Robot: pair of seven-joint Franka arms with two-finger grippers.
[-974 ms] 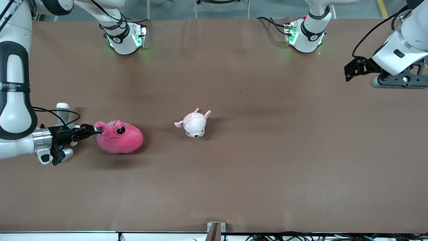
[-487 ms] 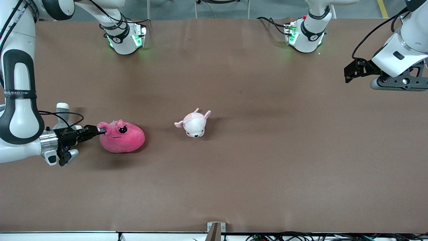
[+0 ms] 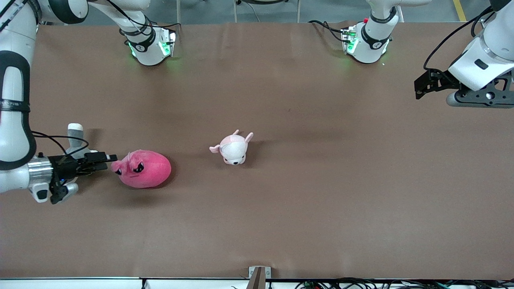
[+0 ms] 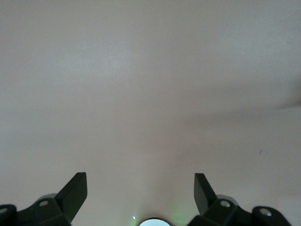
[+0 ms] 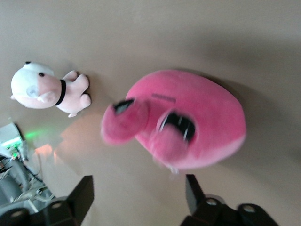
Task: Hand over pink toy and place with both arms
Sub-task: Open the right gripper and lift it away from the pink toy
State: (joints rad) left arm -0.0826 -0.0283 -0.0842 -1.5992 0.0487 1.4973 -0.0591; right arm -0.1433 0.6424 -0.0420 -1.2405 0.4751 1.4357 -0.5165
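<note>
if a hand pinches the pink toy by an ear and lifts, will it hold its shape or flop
The pink toy is a plush blob, so it would probably sag and swing from the pinch. Its rounded body suggests that it may rock or roll when nudged. It looks light for its bulk, and the fuzzy cloth is unlikely to slip.

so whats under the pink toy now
Only the brown table. The pink toy lies on it, free of the open right gripper beside it. Its underside is hidden. The puppy plush lies apart; the left gripper waits open.
</note>
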